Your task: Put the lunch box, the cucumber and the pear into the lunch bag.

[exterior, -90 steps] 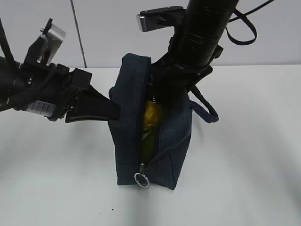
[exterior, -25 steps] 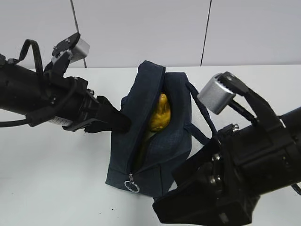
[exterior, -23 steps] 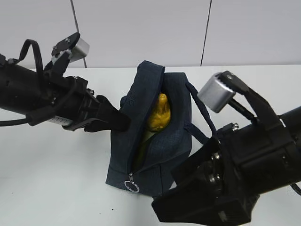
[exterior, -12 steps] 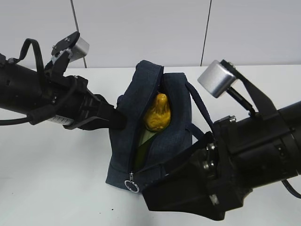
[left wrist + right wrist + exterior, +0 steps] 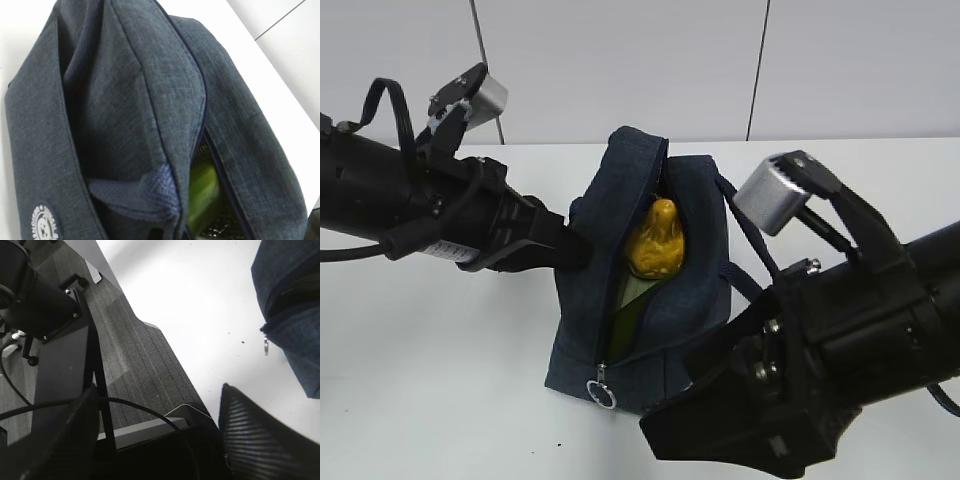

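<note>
The navy lunch bag (image 5: 665, 320) stands in the middle of the table with its zipper open and the ring pull (image 5: 605, 397) at the front bottom. The yellow pear (image 5: 656, 240) sits in the opening. Below it is a green strip (image 5: 630, 296); I cannot tell whether it is the cucumber or the lunch box. The left wrist view shows the bag (image 5: 125, 100) close up with a smooth bright green cucumber (image 5: 202, 195) inside. My left gripper (image 5: 572, 250) is shut on the bag's left opening edge. My right gripper (image 5: 705, 430) hangs open and empty by the bag's front right; the bag's corner (image 5: 295, 315) shows in its view.
The bag's padded handle (image 5: 752, 268) loops out on its right side. The white table (image 5: 440, 360) ends at a front edge (image 5: 165, 335), and beyond it are dark carpet and a black stand (image 5: 60, 355). A pale wall runs behind the table.
My right arm has come away from above the bag to its front right, and in the last half second shifted slightly right. The pear now stands high in the opening. My left gripper keeps its hold.
</note>
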Motion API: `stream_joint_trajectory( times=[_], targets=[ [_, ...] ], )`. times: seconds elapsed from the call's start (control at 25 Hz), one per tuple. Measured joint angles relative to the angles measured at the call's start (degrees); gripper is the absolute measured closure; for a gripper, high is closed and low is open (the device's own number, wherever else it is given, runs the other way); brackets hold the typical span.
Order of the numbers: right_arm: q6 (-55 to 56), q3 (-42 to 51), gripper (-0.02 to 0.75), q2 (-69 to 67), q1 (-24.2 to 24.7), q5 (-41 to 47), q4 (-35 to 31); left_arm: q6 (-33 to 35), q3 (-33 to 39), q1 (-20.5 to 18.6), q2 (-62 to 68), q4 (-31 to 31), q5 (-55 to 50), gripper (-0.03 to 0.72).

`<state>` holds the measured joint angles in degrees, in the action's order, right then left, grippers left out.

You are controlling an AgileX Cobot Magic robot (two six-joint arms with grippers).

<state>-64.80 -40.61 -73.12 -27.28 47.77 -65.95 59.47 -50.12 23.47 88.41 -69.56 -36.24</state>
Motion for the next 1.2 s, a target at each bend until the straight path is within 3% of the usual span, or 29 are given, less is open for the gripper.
stream_joint_trajectory(
  times=[0.16, 0.48, 0.8, 1.08, 1.2],
  targets=[
    [-0.36, 0.00, 0.178, -1.84, 0.00, -0.97, 0.78, 0.00, 0.00, 0.00, 0.00, -2.07, 0.30, 0.706],
    [-8.17, 0.00, 0.363, -6.91, 0.00, -2.81, -1.07, 0.00, 0.00, 0.00, 0.04, -4.87, 0.89, 0.706],
    [-25.69, 0.57, 0.377, -12.28, 0.00, -3.64, -14.62, 0.00, 0.00, 0.00, 0.04, -6.31, 0.89, 0.706],
    [-47.85, 7.71, 0.379, -12.42, 0.00, -4.22, -31.76, 0.00, 0.00, 0.00, 0.04, -7.77, 0.99, 0.706],
    [-55.04, 9.89, 0.381, -12.42, 0.00, -4.59, -35.21, 0.00, 0.00, 0.00, 0.04, -8.28, 0.99, 0.706]
  ],
)
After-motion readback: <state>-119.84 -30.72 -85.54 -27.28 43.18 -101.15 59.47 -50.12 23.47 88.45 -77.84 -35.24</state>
